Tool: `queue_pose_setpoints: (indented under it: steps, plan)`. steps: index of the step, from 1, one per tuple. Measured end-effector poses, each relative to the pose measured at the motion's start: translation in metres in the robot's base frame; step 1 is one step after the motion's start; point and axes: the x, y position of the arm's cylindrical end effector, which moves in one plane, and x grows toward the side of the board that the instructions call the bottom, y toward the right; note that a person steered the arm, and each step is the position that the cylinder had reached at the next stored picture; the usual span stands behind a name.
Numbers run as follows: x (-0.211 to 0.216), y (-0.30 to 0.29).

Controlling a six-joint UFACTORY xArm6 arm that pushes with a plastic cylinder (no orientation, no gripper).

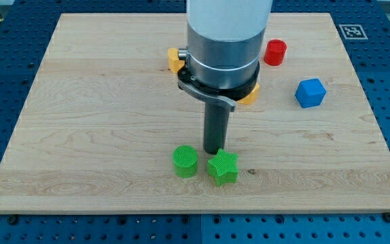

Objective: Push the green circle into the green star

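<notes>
Tip: my tip [215, 150] stands on the board just above the gap between the two green blocks in the view, nearer the star; it seems clear of both, though contact with the star's upper edge cannot be ruled out; there is no pincer here, only a plain rod, so nothing spreads or pinches.
Circle: the green circle [185, 161] sits at the view's lower middle, just left of the star; a narrow gap seems to part them, though I cannot be sure they do not touch.
Star: the green star [223, 168] lies just below and right of the tip.
Handling: the circle looks a small, light, stiff plastic piece that should slide easily on smooth wood; being round, it will likely roll off the rod if struck off-centre.
Contact: judged best on the circle's left side, at mid-height of its wall, pushing rightward through its centre toward the star.
Risk: the light star may skate away when hit.
Others: a red block [275, 52] and a blue block [310, 93] lie well apart at the upper right; yellow pieces [174, 59] show beside the arm, half hidden.
Board: the wooden board [80, 135].
</notes>
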Motion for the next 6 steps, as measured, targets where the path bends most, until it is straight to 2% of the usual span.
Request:
queue_pose_setpoints:
  steps: [2,6]
  plan:
    - [-0.009,-0.094]
    - [0.017,-0.103]
